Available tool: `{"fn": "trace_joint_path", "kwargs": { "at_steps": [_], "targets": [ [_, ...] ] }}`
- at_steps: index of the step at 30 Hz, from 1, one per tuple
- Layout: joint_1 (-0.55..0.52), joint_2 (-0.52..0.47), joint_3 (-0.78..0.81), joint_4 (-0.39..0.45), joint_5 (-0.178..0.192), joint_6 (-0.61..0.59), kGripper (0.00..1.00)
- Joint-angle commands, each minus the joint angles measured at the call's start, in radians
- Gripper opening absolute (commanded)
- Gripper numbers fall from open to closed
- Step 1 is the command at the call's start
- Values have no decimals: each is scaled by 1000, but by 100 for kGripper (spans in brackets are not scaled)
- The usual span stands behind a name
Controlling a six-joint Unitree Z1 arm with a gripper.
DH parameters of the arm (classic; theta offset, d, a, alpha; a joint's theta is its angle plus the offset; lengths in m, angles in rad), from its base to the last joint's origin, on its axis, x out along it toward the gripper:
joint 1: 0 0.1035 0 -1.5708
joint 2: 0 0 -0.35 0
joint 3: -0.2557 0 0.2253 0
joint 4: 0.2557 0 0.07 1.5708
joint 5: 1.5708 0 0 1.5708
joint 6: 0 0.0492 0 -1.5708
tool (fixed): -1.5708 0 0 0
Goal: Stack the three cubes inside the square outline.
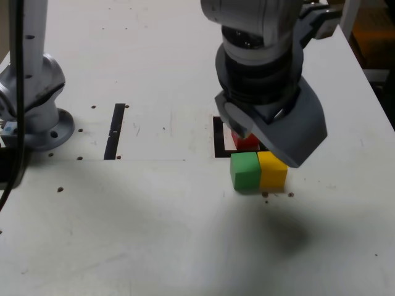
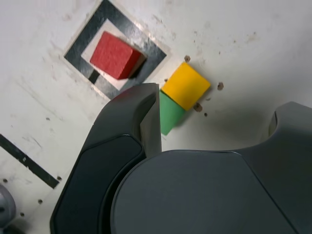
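Three small, solid-coloured cubes are resting on a pale, scuffed table (image 1: pixel 154 222), just right of centre in the exterior view. The single red cube (image 2: pixel 114 55) is sitting on the beige middle of one square outline (image 2: pixel 84 45) of black tape, its flat faces showing a matte finish. One green cube (image 1: pixel 245 171) and one yellow cube (image 1: pixel 272 171) are standing outside that square, side by side and touching, green on the exterior view's left, yellow on its right, both bright and plain.

One grey gripper (image 2: pixel 219 111) is hanging over the scene, its two jaws spreading wide apart and holding nothing; in the exterior view it is partly hiding the red cube and the square. One straight strip of black tape (image 1: pixel 115 132) is lying left of centre in that view, near the round grey base (image 1: pixel 46 129) at the upper left.
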Motion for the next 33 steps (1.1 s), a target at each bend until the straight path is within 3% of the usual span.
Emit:
{"fn": "trace_joint_path", "kwargs": {
  "at_steps": [1,9,20,26,33],
  "targets": [
    [-2,10,-7,-14,22,33,91],
    [-2,38,-26,-32,65,184,89],
    [3,44,4,20,137,270,89],
    [7,49,20,9,142,280,89],
    [6,73,41,-16,119,285,89]
  ]
}}
